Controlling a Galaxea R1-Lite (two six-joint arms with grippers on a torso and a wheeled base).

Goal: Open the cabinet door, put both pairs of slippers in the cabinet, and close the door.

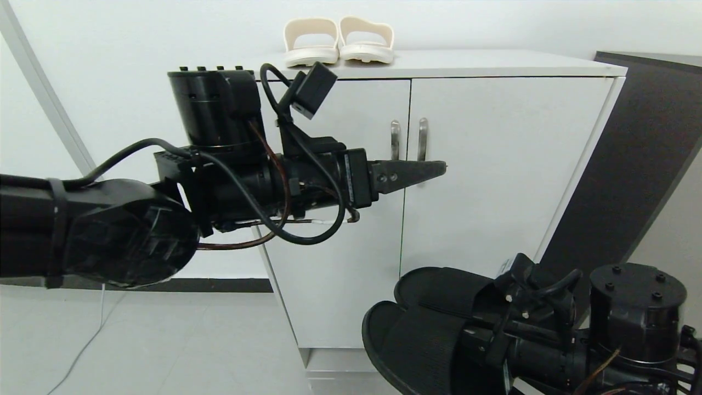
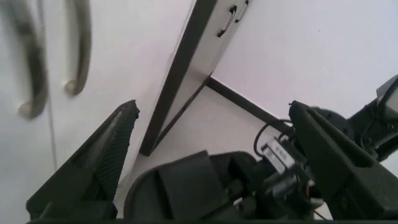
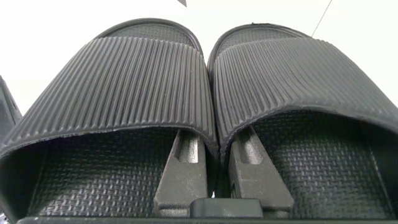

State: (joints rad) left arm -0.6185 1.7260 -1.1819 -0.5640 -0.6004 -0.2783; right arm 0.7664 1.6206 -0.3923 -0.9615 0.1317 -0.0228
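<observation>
The white cabinet (image 1: pixel 493 164) stands with both doors shut, its two metal handles (image 1: pixel 408 140) side by side at the middle seam. A cream pair of slippers (image 1: pixel 338 41) rests on its top. My left gripper (image 1: pixel 441 166) is held level in front of the handles (image 2: pixel 56 62), at their lower ends, and its fingers (image 2: pixel 118 143) are spread wide; the left gripper (image 2: pixel 214 109) is open with nothing in it. Low at the right, my right gripper (image 3: pixel 216 155) is shut on the black pair of slippers (image 1: pixel 428 323), one finger (image 3: pixel 183 174) inside each, pinching their inner walls together.
A dark panel (image 1: pixel 647 164) stands against the cabinet's right side. White wall and pale floor (image 1: pixel 164 340) lie to the cabinet's left, with a thin cable (image 1: pixel 82 345) trailing over the floor.
</observation>
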